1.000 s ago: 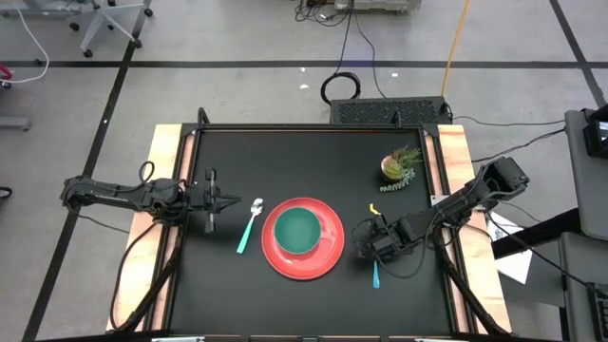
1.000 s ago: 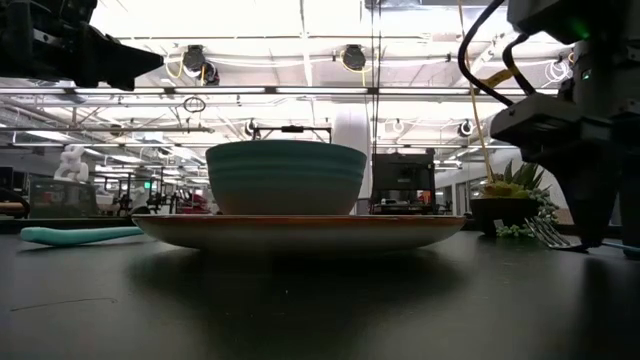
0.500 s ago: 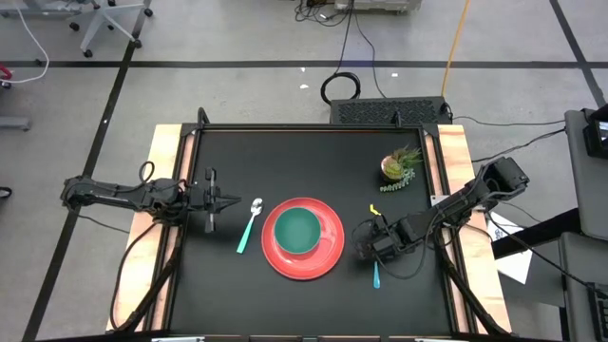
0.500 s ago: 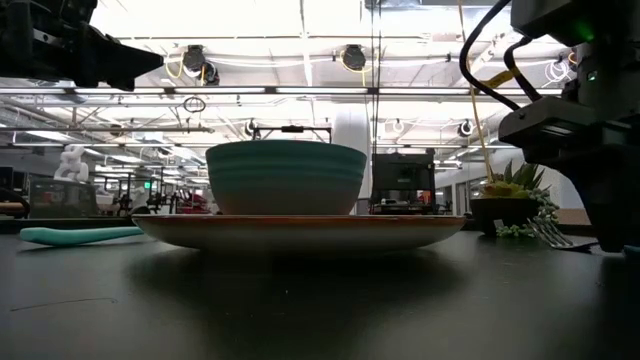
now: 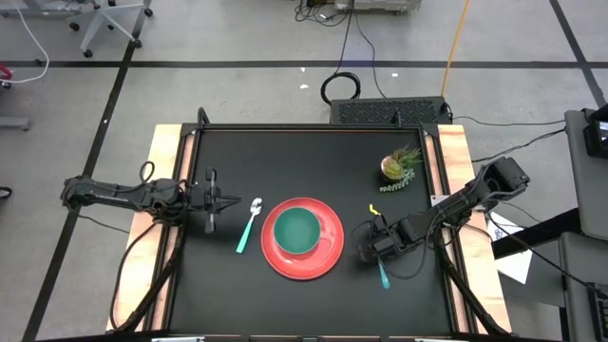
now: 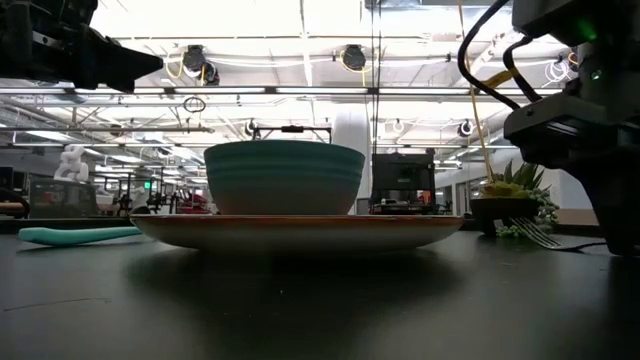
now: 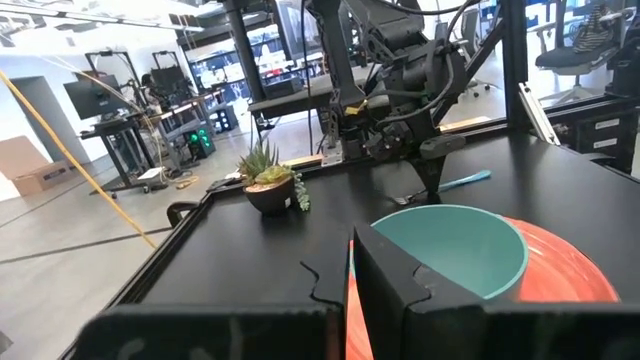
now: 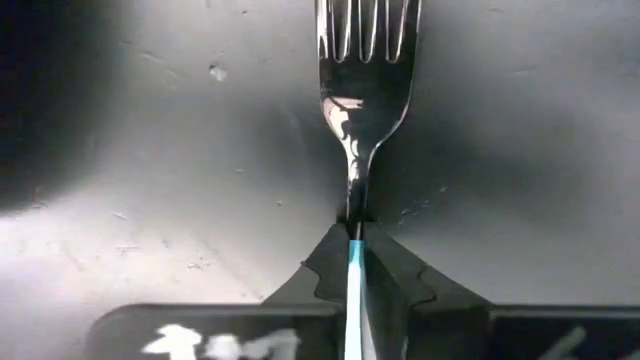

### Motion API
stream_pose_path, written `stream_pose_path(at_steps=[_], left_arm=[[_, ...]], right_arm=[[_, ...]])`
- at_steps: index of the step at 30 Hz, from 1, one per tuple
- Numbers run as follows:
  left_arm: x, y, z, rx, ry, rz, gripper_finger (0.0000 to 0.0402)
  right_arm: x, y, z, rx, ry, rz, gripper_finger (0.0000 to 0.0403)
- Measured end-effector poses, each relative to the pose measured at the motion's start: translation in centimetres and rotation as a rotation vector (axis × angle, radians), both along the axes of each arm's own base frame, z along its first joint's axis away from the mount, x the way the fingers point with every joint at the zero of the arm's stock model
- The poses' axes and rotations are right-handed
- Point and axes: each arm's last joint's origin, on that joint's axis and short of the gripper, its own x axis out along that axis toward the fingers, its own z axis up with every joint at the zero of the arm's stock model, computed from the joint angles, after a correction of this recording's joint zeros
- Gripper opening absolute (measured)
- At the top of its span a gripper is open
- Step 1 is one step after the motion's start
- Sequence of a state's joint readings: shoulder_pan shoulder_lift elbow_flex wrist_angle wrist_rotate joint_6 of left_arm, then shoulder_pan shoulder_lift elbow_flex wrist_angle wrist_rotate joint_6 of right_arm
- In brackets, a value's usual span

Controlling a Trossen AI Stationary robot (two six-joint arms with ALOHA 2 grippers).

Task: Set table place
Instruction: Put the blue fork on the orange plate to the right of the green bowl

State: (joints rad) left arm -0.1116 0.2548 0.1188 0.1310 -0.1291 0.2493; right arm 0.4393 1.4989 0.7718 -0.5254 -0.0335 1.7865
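Note:
A round red plate (image 5: 328,249) lies at the table's middle near the front, with a teal bowl (image 5: 297,231) standing in it. A mint-handled spoon (image 5: 249,226) lies flat on the table left of the plate. To the right of the plate lies the fork (image 8: 360,90), its blue handle (image 5: 383,276) toward the near edge. My right gripper (image 5: 372,249) stands over it, shut on it. At the table's left side my left gripper (image 5: 226,200) hovers level and shut, holding nothing. My right gripper pinches the fork between its two fingers (image 8: 395,270), at the top of the blue handle (image 8: 354,262) where the metal neck begins. The fingers come from above, pointing steeply down, one on each side of the handle. The tines (image 6: 530,233) stay low by the tabletop.
A small potted green plant (image 5: 399,166) stands at the table's far right, beyond the fork. Light wooden strips (image 5: 456,161) run along the table's left and right sides. Bare black tabletop (image 5: 285,161) stretches beyond the plate.
My right gripper has shut on the fork without leaving its place, and has rolled slightly. The fork has turned a little on the table: its blue handle end has swung toward the right edge, and its tines have shifted toward the plate.

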Motion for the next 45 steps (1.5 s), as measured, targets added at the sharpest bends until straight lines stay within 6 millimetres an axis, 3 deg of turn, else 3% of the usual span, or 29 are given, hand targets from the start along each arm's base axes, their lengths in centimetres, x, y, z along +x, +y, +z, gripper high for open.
stream_pose_path(at_steps=[23,36,45], left_arm=[[0.0,0.0,-0.1,0.000,0.007,0.000,0.0026],[0.0,0.0,-0.1,-0.014,0.007,0.000,0.0026],[0.0,0.0,-0.1,-0.018,0.007,0.000,0.0026]], right_arm=[[2.8,1.0,5.5,0.094,-0.197,-0.031,0.0001],[4.1,0.4,7.0,0.088,-0.276,0.015,0.0000],[4.1,0.3,7.0,0.070,-0.277,0.050,0.0000]])
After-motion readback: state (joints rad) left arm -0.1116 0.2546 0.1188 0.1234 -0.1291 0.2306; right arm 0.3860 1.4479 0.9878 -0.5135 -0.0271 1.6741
